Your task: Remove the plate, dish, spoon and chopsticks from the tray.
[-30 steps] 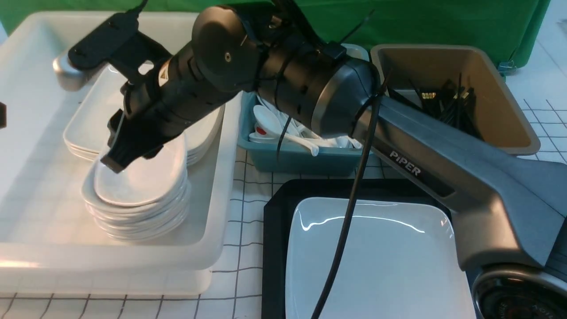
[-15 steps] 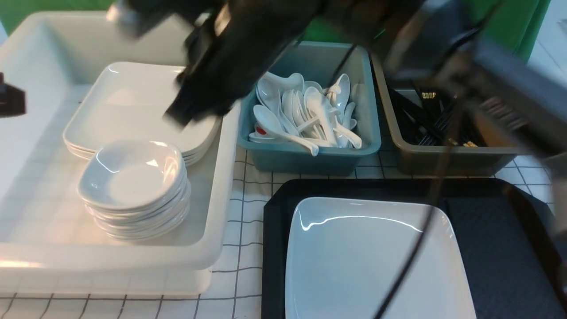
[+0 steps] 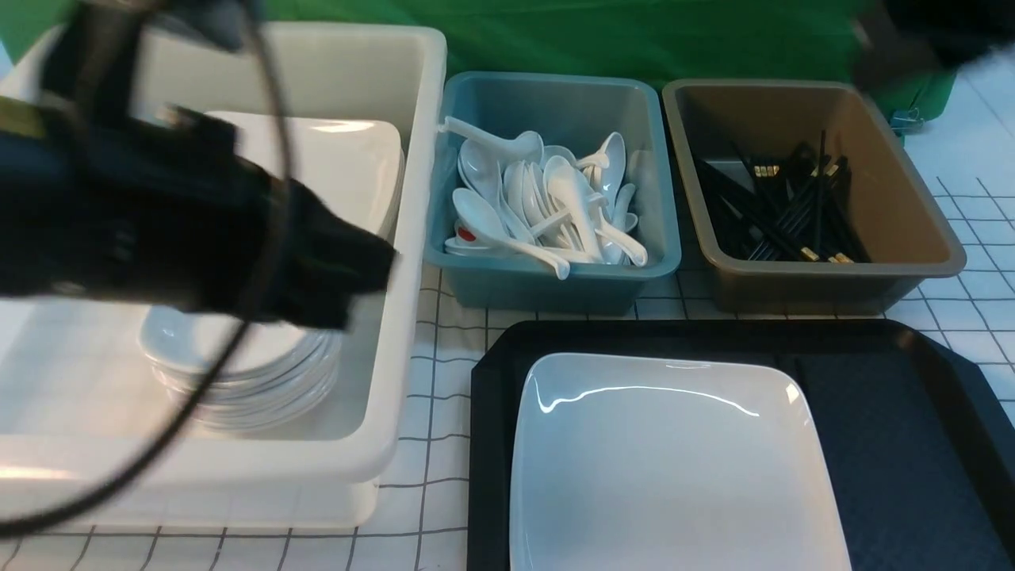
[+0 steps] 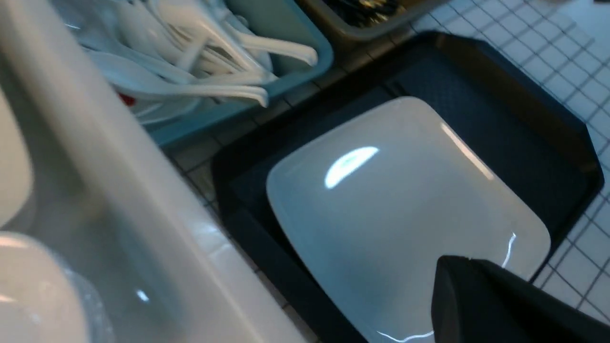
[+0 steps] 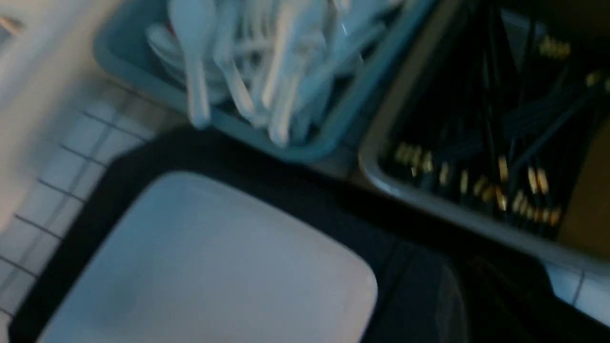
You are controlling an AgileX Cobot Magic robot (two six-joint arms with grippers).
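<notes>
I can read no text, brand or number in any of my views. The left arm (image 3: 158,230) carries a yellowish patch (image 3: 16,119) at the edge of the front view, too blurred to read. A small red mark (image 3: 468,235) shows among the spoons (image 3: 555,198) in the blue tub (image 3: 555,289); I cannot make out any letters on it.

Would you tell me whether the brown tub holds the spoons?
No, the brown tub holds black chopsticks, while the spoons lie in the blue tub.
</notes>
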